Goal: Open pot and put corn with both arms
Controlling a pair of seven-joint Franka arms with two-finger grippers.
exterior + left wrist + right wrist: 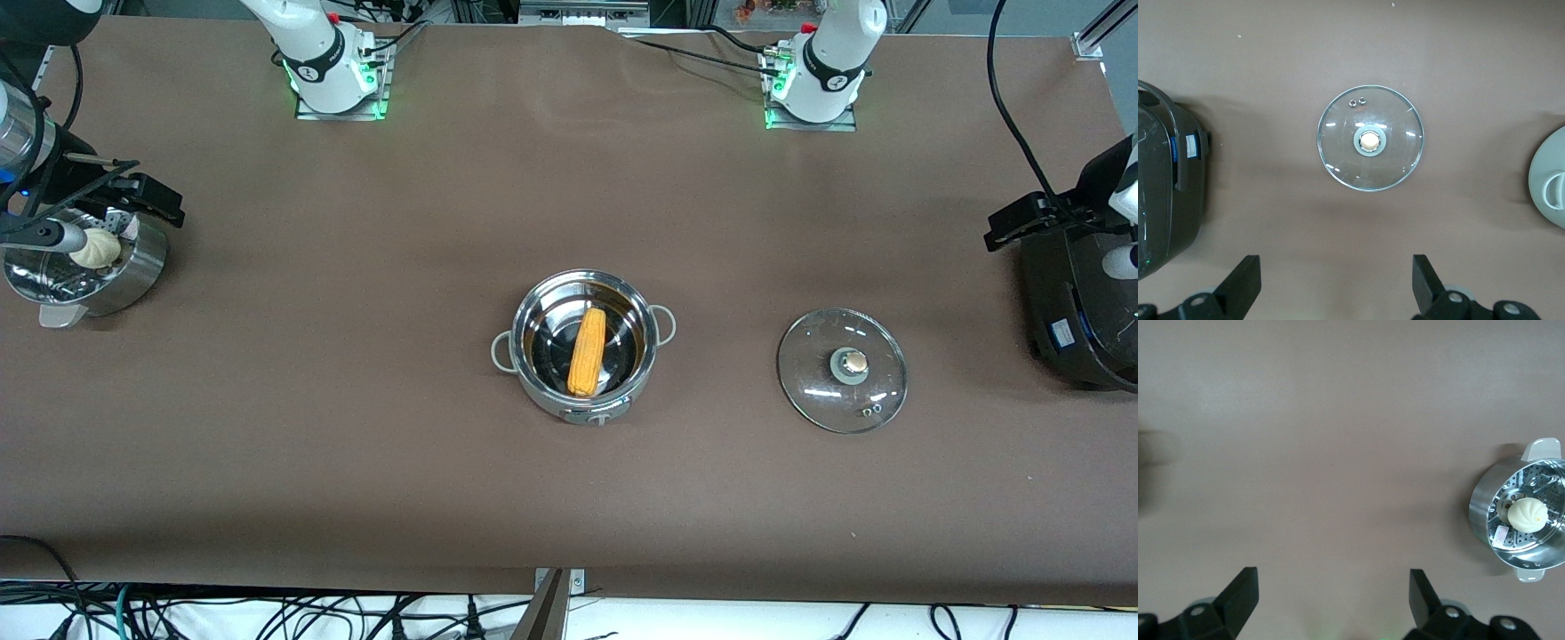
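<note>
Little is left to go wrong: the corn (587, 352) lies in the pot (582, 345), the lid (842, 370) is set beside it toward the left arm's end. The lid could be clipped if the left gripper (1335, 288), held wide open above it, were lowered carelessly. The right gripper (1331, 605) is held wide open over bare table near the steamer bowl (1521, 513)

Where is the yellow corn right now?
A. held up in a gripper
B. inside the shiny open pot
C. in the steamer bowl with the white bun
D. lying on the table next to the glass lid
B: the corn lies inside the open pot, while the glass lid rests flat on the table beside the pot, toward the left arm's end.
</note>
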